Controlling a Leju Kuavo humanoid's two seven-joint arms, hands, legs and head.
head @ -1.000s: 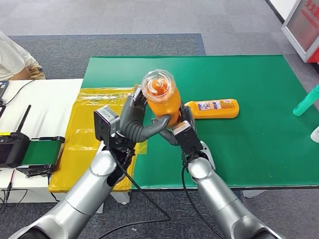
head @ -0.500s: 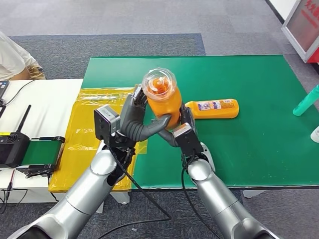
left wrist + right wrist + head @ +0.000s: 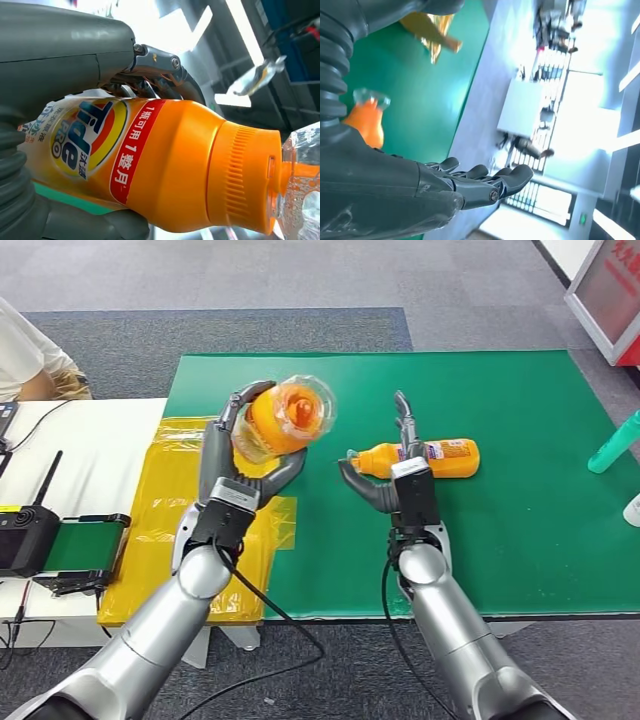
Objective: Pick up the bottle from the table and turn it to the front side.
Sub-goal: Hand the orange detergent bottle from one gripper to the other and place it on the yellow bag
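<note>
My left hand (image 3: 230, 455) holds an orange detergent bottle (image 3: 283, 420) in the air over the edge between the yellow sheet and the green mat, its clear cap (image 3: 309, 405) turned toward me. In the left wrist view the bottle (image 3: 158, 165) shows its Tide label (image 3: 81, 137) and ribbed orange collar, with fingers (image 3: 166, 75) wrapped round it. My right hand (image 3: 389, 465) is open above the mat, fingers spread and apart from the bottle; its fingers (image 3: 482, 182) hold nothing. A second orange bottle (image 3: 419, 457) lies flat on the mat just behind my right hand.
The green mat (image 3: 521, 510) covers the table; a yellow plastic sheet (image 3: 162, 515) lies at its left edge. A teal bottle (image 3: 615, 443) sits at the far right. On the white side table are a black device (image 3: 26, 535) and cables. A person's sleeve (image 3: 23, 355) is at top left.
My right hand has let go of the bottle and drawn back to the right, fingers spread. My left hand has carried the bottle left and tilted it over.
</note>
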